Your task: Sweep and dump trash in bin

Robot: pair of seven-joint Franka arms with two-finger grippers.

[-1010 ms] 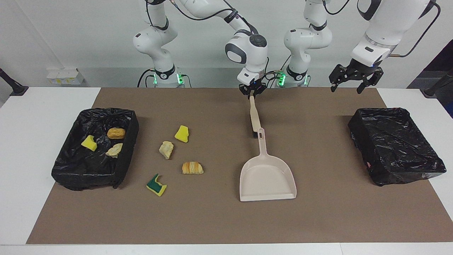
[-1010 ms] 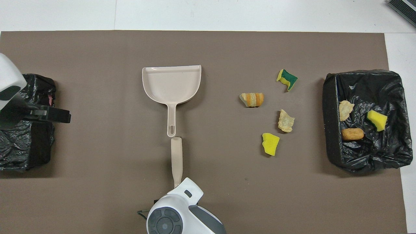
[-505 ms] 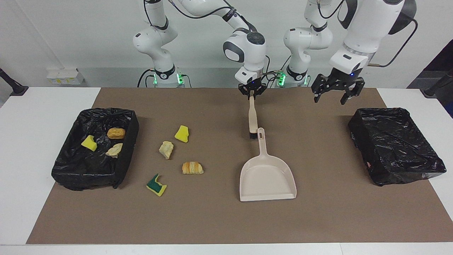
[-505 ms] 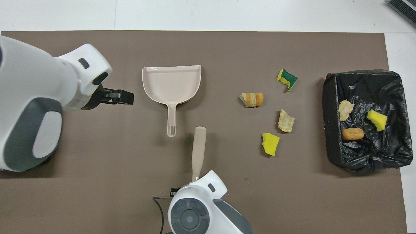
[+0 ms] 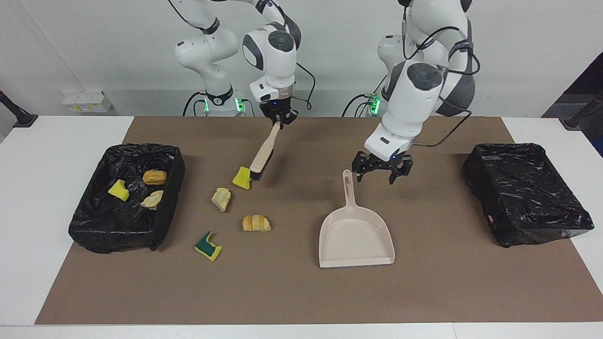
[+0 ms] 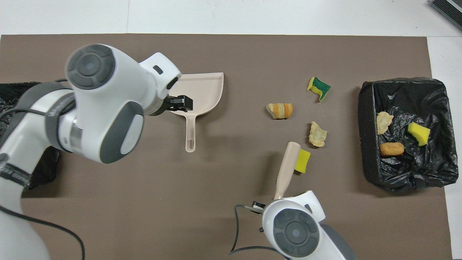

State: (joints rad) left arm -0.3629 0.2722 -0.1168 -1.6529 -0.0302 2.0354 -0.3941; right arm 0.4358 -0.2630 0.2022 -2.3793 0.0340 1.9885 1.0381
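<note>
Now right pincer (image 5: pixel 280 118) clamps brush (image 5: pixel 263 151), bristles beside yellow sponge bit (image 5: pixel 241 178). Left pincer (image 5: pixel 382 170) spread wide, empty, over dustpan (image 5: pixel 355 238) handle. Four scraps loose on mat, three in bin (image 5: pixel 89 226). Risk: brush flicks scraps away from dustpan; dustpan slips during grab.

A smooth, shiny plastic dustpan (image 5: pixel 356 235) is seen. Both bins (image 5: pixel 123 200) are lined with crinkly, glossy black plastic. The brown mat (image 5: pixel 301 292) looks dull and papery. The sponge bits (image 5: pixel 207 246) look soft and rough.
</note>
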